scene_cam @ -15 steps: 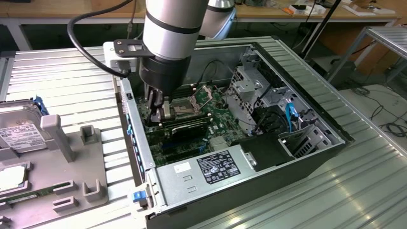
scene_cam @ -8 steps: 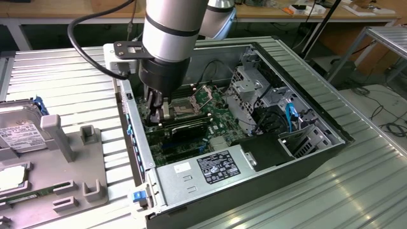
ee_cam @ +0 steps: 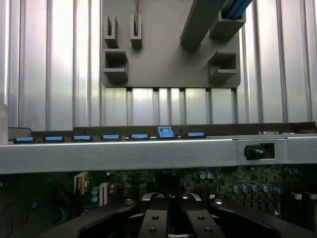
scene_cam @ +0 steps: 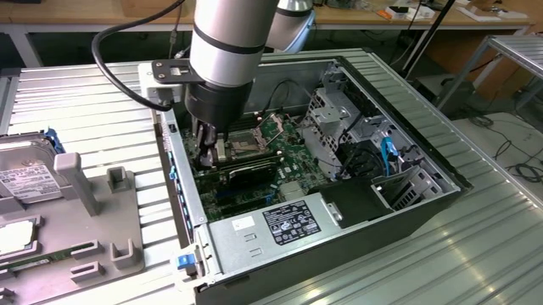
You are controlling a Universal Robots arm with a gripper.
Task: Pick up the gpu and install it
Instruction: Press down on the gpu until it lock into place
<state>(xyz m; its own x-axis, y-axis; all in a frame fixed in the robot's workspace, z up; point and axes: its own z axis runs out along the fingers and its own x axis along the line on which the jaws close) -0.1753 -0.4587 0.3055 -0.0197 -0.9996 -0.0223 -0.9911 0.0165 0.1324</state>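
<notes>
Ribbed aluminium table surface [scene_cam: 475, 241] is seen under an open computer case [scene_cam: 424, 210], which lies on its side with the motherboard [scene_cam: 284, 143] exposed. Workbenches and cables are seen in the background. At the exterior view's left, a grey fixture plate [scene_cam: 93, 210] with upright holders is laid on the table, and a silver hard drive [scene_cam: 25, 171] with a white label is held in it; a narrow green memory stick [scene_cam: 38, 259] is seen along its lower edge.

The arm [scene_cam: 225, 44] is lowered into the case, and the gripper [scene_cam: 206, 152] is placed just above the motherboard, near the case's wall on the exterior view's left. Its fingers [ee_cam: 153, 223] are pressed close together, clenched, as is seen in the wrist view, where they are set over the dark board.

The gpu [scene_cam: 250, 170] is seen as a thin dark card standing upright on the motherboard to the right of the gripper in the exterior view, beside the processor socket [scene_cam: 246, 141]. Whether the fingers are touching it cannot be told. A power supply [scene_cam: 271, 225] with a label is mounted at the near end of the case, and drive cages [scene_cam: 335, 114] are seen at the exterior view's right.
</notes>
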